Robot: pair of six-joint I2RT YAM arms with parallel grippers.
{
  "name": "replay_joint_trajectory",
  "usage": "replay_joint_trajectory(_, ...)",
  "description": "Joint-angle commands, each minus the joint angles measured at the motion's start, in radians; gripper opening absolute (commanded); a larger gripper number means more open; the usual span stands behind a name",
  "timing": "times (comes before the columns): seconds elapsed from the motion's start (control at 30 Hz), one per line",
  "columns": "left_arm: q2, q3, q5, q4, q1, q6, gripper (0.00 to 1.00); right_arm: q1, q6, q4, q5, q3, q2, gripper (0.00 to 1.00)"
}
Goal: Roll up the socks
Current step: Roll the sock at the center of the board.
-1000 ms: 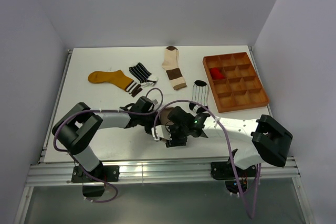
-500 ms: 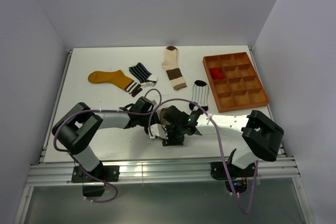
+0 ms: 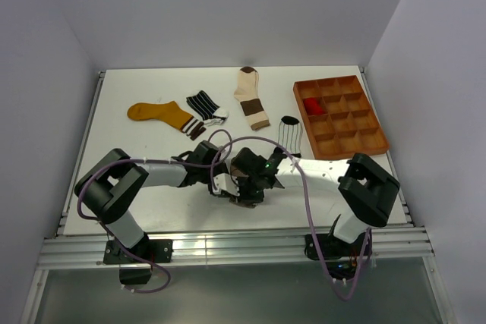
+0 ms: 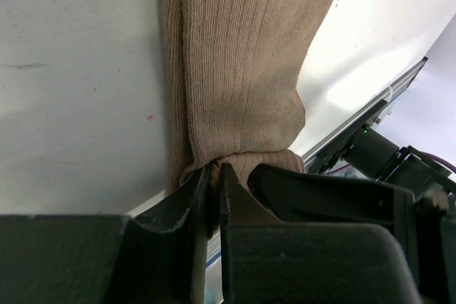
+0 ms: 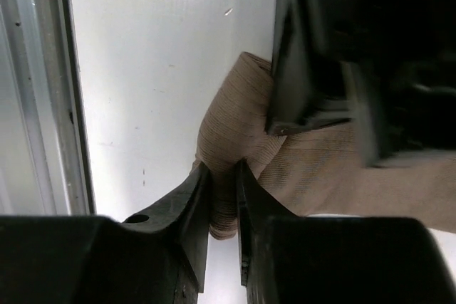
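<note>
Where the walls rise: plain pale walls (image 3: 228,13) close in the table (image 3: 137,187) on three sides.
Surface: white and matte, with glare along its near edge.
Near edge: an aluminium rail (image 3: 228,248) carries both arm bases.
Far right: brown tray (image 3: 353,151), with the red sock (image 3: 312,105) in its left column.
Far half: mustard sock (image 3: 159,114), striped sock (image 3: 203,104), cream-and-brown sock (image 3: 250,96) and pinstriped sock (image 3: 288,133) lie flat and apart.
Near middle: taupe sock (image 4: 235,69) on the tabletop, bunched between both grippers.
Left arm: left gripper (image 4: 214,176) pinched tight on a fold of it.
Right arm: right gripper (image 5: 222,176) clamped on its rolled edge.
</note>
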State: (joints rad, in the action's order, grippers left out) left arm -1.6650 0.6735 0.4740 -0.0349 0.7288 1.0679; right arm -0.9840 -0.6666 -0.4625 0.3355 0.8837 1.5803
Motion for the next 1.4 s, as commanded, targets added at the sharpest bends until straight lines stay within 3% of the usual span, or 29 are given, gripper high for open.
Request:
replay_joint_trajectory(0.0, -0.019, -0.051, -0.014, 0.081, 0.008, -0.031, 0.11, 0.056, -0.004, -0.106, 0.072, 0.049, 0.062, 0.17)
replay_joint_trajectory(0.17, 0.008, -0.075, -0.063, 0.044, -0.008, -0.062, 0.27, 0.142, -0.04, -0.199, 0.206, 0.11, 0.109, 0.13)
replay_joint_trajectory(0.47, 0.082, -0.123, -0.144, -0.075, -0.031, -0.112, 0.47, 0.191, -0.087, -0.318, 0.289, 0.188, 0.204, 0.13)
replay_joint_trajectory(0.67, 0.126, -0.126, -0.241, -0.063, -0.032, -0.16, 0.48, 0.205, -0.106, -0.383, 0.323, 0.239, 0.271, 0.12)
replay_joint_trajectory(0.8, 0.175, -0.164, -0.273, -0.114, -0.034, -0.169, 0.44, 0.219, -0.146, -0.461, 0.355, 0.294, 0.32, 0.12)
replay_joint_trajectory(1.3, 0.382, -0.33, -0.343, -0.378, -0.026, -0.27, 0.43, 0.341, -0.329, -0.922, 0.531, 0.708, 0.697, 0.12)
replay_joint_trajectory(1.37, 0.412, -0.354, -0.354, -0.416, -0.023, -0.272, 0.43, 0.347, -0.309, -0.923, 0.53, 0.739, 0.718, 0.12)
